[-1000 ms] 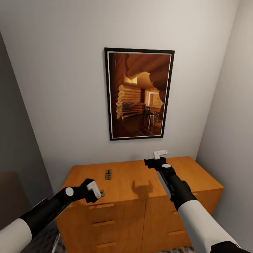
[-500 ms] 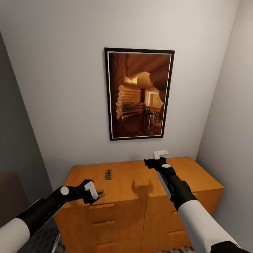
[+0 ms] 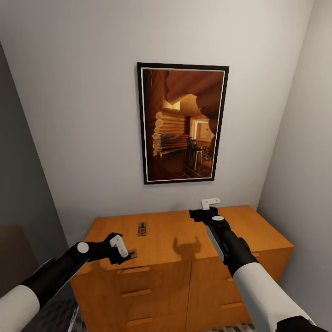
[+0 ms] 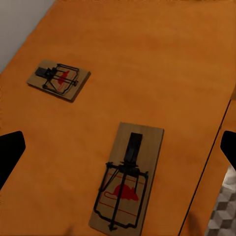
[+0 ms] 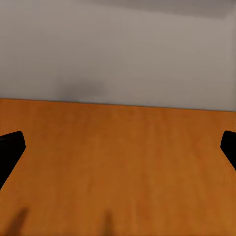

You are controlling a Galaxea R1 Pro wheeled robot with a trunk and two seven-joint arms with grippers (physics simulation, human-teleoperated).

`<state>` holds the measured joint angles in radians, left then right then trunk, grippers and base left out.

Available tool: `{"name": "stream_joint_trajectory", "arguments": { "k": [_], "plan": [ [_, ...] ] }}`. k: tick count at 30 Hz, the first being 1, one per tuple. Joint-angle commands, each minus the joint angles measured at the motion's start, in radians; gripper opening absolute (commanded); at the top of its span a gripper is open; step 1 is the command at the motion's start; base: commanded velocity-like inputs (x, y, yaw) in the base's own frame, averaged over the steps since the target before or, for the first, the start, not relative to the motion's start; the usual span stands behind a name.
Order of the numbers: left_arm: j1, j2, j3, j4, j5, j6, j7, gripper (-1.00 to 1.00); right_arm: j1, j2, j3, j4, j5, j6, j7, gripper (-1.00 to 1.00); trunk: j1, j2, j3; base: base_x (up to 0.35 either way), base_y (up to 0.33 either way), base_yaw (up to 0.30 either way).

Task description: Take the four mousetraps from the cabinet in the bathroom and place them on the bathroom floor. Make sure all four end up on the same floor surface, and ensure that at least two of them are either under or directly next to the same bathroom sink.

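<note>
Two mousetraps lie on the honey-orange cabinet [image 3: 184, 233]. One mousetrap [image 3: 142, 228] sits mid-top toward the wall; the other mousetrap [image 3: 133, 252] lies at the front edge. My left gripper [image 3: 120, 247] hovers open just left of that front trap, partly covering it. In the left wrist view the near mousetrap [image 4: 129, 182] lies between the black fingertips [image 4: 10, 152], and the far mousetrap [image 4: 59, 79] lies beyond it. My right gripper [image 3: 208, 206] stands open above the cabinet's back right, with bare cabinet top [image 5: 118, 162] between its fingers.
A framed picture [image 3: 182, 123] hangs on the wall behind the cabinet. A grey wall closes in on the right and a dark panel on the left. Drawer fronts [image 3: 138, 292] face me. A strip of cube-patterned floor [image 4: 221, 216] shows past the cabinet's edge.
My left arm has shifted slightly left and back, uncovering more of the front-edge mousetrap. The right arm has not moved.
</note>
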<state>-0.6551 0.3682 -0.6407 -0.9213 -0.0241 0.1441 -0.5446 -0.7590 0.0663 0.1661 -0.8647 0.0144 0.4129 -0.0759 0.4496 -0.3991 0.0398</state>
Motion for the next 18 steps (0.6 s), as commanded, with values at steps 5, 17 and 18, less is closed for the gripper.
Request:
{"name": "stream_joint_trajectory", "arguments": {
  "k": [5, 17, 18],
  "plan": [
    [0.0, 0.006, 0.033, -0.002, 0.001, 0.004, -0.024, 1.0, 0.0, 0.0, 0.003, -0.001, 0.001, 0.006, -0.005, 1.0, 0.0, -0.001, -0.001, 0.0, 0.0, 0.0],
    [0.0, 0.001, 0.082, -0.001, -0.005, -0.017, -0.161, 1.0, 0.0, 0.0, 0.003, 0.0, 0.001, 0.006, -0.005, 1.0, 0.0, -0.001, -0.001, 0.0, 0.0, 0.0],
    [0.0, 0.001, 0.084, -0.001, -0.006, -0.019, -0.17, 1.0, 0.0, 0.0, 0.003, 0.001, 0.001, 0.006, -0.005, 1.0, 0.0, -0.001, -0.001, 0.0, 0.0, 0.0]
  ]
}}
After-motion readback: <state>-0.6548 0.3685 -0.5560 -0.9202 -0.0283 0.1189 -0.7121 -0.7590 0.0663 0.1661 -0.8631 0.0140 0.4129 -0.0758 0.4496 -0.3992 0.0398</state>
